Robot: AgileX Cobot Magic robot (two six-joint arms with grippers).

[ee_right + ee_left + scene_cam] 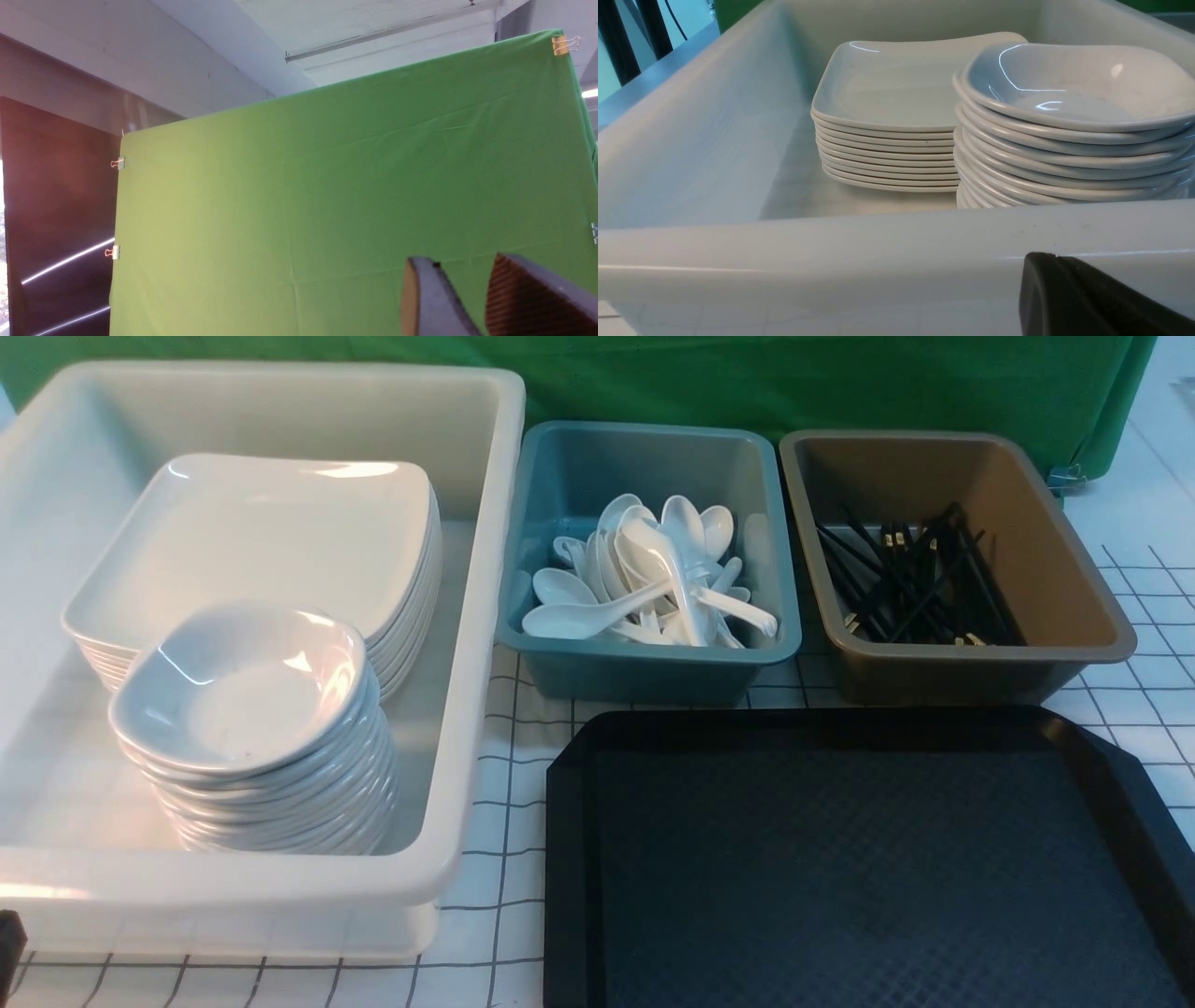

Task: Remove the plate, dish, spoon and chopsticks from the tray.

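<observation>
The plate stack [261,541] and dish stack [243,700] sit in the white bin [481,616], beyond the closed, empty left gripper [1057,259]. Most of that arm is cut off. The right gripper [460,266] stands partly open, empty, seemingly raised toward the green cloth [327,200].

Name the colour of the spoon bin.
The spoon bin is teal, seen best in the front view.

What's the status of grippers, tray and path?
Left gripper shut, empty; right gripper open, empty. Tray bare where visible, near edge out of frame. Nothing seen over tray.
</observation>
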